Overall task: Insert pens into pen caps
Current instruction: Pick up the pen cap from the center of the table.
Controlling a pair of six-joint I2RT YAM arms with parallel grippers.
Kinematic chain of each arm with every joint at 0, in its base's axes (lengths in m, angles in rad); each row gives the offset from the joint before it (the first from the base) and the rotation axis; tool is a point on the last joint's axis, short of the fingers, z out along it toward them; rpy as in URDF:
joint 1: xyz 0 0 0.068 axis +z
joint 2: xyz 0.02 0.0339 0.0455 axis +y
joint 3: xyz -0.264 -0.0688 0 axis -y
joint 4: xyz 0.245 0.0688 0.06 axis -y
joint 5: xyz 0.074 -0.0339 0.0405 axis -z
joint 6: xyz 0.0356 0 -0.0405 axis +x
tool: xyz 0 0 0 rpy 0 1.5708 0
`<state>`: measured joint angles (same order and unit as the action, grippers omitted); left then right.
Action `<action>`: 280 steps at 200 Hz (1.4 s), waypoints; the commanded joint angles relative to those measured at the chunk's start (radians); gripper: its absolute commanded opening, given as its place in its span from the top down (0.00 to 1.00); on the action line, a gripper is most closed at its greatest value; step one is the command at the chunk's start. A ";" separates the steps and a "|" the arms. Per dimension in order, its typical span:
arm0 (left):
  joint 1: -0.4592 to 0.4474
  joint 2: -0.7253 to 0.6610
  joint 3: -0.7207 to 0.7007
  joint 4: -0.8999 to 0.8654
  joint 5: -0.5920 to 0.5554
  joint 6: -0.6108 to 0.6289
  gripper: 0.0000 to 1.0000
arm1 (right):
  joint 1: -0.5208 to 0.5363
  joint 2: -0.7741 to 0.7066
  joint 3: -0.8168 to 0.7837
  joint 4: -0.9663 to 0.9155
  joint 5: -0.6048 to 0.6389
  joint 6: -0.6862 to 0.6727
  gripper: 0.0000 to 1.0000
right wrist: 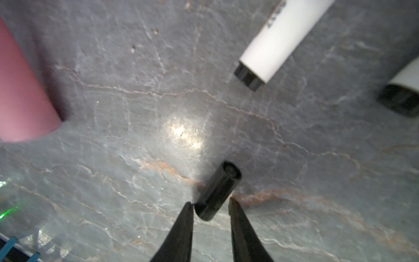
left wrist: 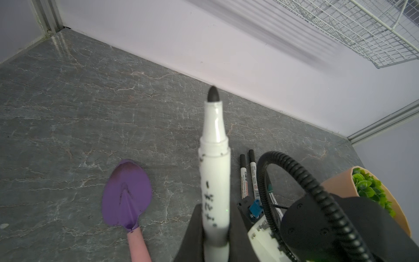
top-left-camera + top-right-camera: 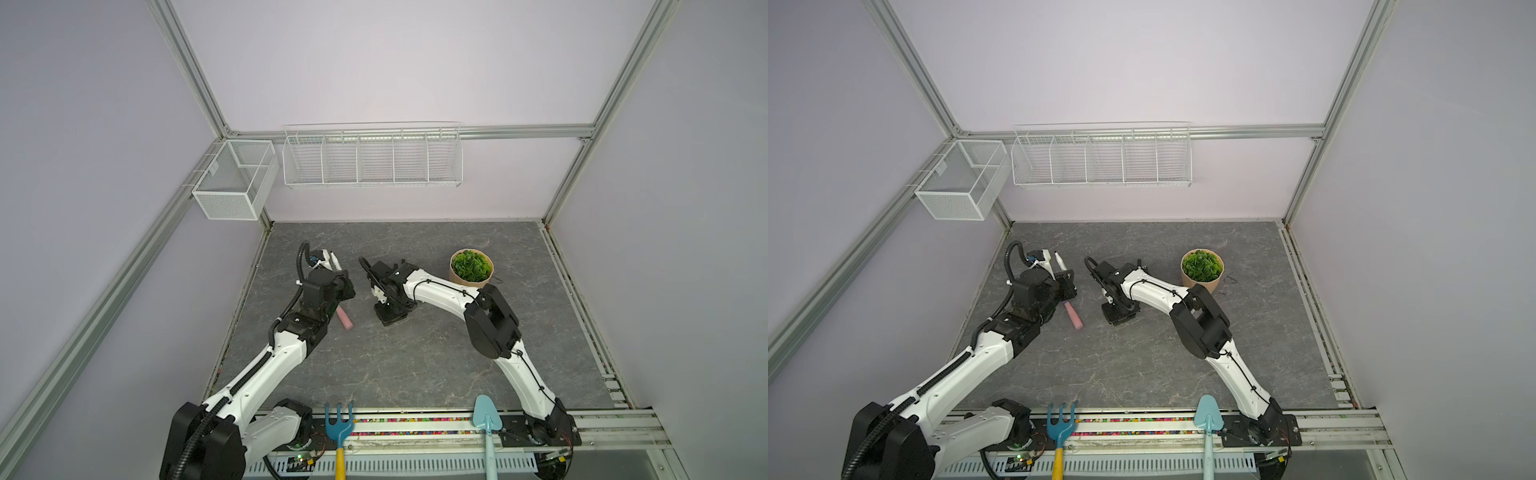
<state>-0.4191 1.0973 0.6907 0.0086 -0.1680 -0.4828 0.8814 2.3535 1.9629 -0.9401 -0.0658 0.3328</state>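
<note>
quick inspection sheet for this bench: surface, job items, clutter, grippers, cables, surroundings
surface: grey marbled tabletop, no spills seen
job's things: uncapped pen held upright in a gripper; black cap lying on the table; two more pens lying side by side
clutter: purple trowel, potted plant, blue rake, pale blue shovel
grippers: left gripper shut on the pen; right gripper jaws flank the cap, grip unclear
cables: corrugated hose looped at the left wrist; thin cable along the right arm
surroundings: wire baskets, mesh box, lilac walls
</note>
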 commanded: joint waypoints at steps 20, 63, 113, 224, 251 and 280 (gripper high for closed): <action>0.002 -0.001 -0.007 0.016 0.047 0.014 1.00 | -0.005 0.054 0.019 -0.010 0.066 -0.001 0.67; 0.002 0.006 -0.011 0.039 0.067 0.013 1.00 | -0.006 0.091 0.084 -0.045 0.051 -0.002 0.63; 0.002 0.019 -0.007 0.034 0.082 0.027 1.00 | -0.006 0.151 0.162 -0.096 0.096 -0.012 0.66; -0.008 0.111 0.034 0.063 0.334 0.120 1.00 | -0.114 -0.180 -0.144 0.278 -0.034 0.019 0.93; -0.062 0.161 0.059 0.086 0.459 0.185 1.00 | -0.203 -0.460 -0.406 0.535 -0.131 0.102 0.93; -0.113 0.194 0.054 0.186 0.626 0.222 1.00 | -0.263 -0.651 -0.555 0.684 -0.193 0.144 0.93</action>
<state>-0.5011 1.2716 0.7109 0.0860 0.2745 -0.3183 0.6373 1.8503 1.4937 -0.4984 -0.1600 0.4122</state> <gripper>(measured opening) 0.133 0.137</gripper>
